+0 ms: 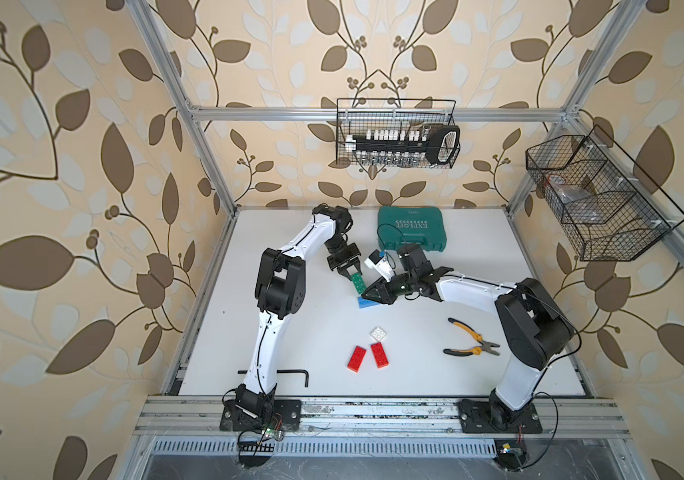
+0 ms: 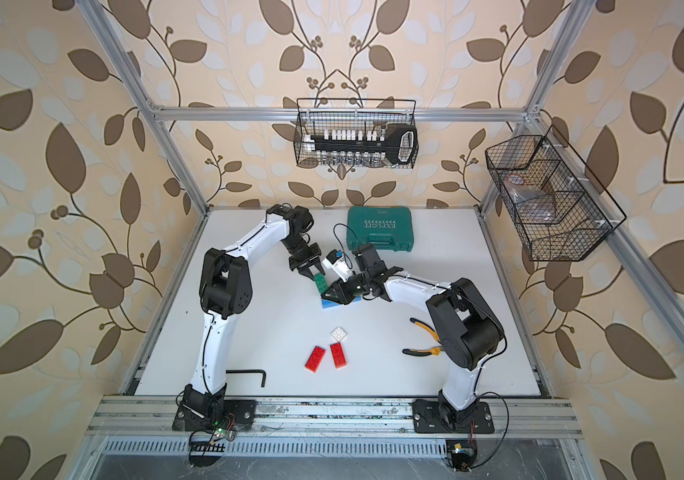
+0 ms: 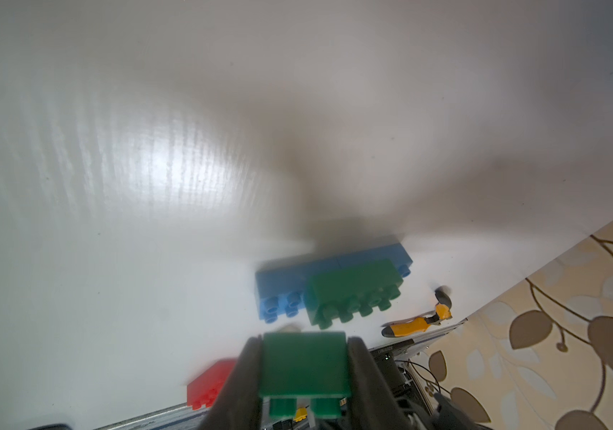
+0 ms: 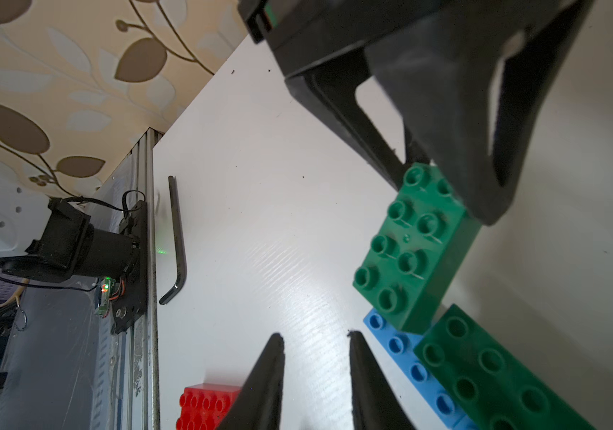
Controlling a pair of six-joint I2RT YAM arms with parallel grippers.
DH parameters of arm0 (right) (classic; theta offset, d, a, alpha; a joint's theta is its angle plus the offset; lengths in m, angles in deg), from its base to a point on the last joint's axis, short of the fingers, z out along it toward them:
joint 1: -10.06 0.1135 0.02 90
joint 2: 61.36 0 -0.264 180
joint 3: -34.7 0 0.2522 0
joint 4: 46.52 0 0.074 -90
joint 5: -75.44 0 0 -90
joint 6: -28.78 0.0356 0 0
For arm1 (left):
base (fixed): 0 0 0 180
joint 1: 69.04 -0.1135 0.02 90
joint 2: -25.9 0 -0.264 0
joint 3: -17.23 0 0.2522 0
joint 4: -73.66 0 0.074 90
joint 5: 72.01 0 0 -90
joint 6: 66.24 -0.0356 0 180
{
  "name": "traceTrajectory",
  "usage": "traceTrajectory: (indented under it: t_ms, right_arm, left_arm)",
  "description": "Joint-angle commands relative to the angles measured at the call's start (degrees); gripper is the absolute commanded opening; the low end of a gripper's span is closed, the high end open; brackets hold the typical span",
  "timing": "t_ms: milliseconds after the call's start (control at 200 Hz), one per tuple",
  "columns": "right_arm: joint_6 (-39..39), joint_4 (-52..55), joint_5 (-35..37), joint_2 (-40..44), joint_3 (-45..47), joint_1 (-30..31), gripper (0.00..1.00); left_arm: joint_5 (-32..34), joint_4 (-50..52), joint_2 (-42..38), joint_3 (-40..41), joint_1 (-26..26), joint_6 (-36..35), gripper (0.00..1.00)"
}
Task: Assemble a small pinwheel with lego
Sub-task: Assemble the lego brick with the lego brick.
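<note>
1. Lego green brick point(image 4: 409, 253) sat clamped in the left end effector point(image 1: 352, 275), tilted, its low corner over the blue bricks point(image 3: 278, 283) just below.
2. Pressed down askew, it could miss the studs and twist in the grip.
3. The right end effector point(image 4: 314, 335), jaws apart and empty beside that base, could nudge it aside.

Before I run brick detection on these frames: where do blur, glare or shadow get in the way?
Left wrist view: held green brick and blue bricks soft, a glare patch and broad shadows on the table. Right wrist view: green studs sharp. Both top views: evenly lit, clear.
</note>
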Motion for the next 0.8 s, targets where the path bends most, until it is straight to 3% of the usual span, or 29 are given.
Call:
traceTrajectory:
  t_ms: [0,795]
  right_arm:
    - [-1.1,-1.6,-2.5,-0.9,-2.3,0.5,0.31]
    - [-3.5,3.7,1.3,-7.9,-7.5,2.4,0.3]
  left_arm:
    - [0.0,2.5,1.5,-2.3,1.3,0.0,0.18]
    - [2.2,5.3,3.1,-3.8,2.1,-2.4,0.05]
